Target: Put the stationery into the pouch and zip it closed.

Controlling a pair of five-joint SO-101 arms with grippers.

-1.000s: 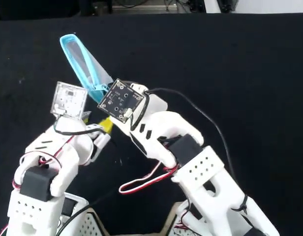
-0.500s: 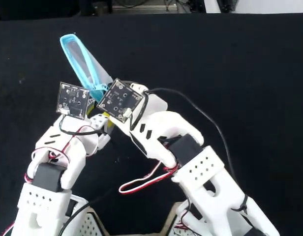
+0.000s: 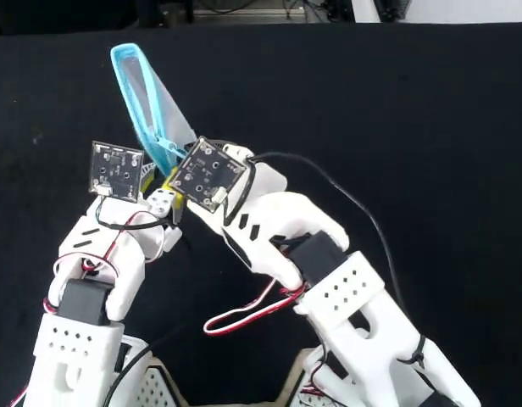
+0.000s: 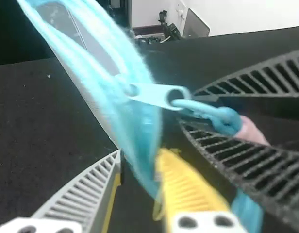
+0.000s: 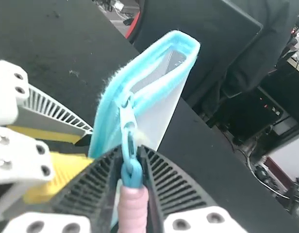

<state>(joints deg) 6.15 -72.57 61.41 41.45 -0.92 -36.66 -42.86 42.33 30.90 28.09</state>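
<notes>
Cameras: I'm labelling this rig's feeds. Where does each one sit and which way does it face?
High view: fixed above the table, looking down; left arm and right arm meet at the pouch.
Left wrist view: on the left arm's wrist, looking along the left tool at the pouch; its grey and yellow fingers show.
Right wrist view: on the right arm's wrist, looking along the right tool, its black fingers shut on the zipper pull.
Shared: both wrist views show pouch, zipper pull and the other tool.

The pouch (image 3: 147, 97) stands on edge over the worktop, blue-trimmed, grey see-through sides, mouth gaping at the far end. Zip pull (image 5: 127, 131) sits at the near end, a pink piece (image 5: 132, 206) touching it.
</notes>
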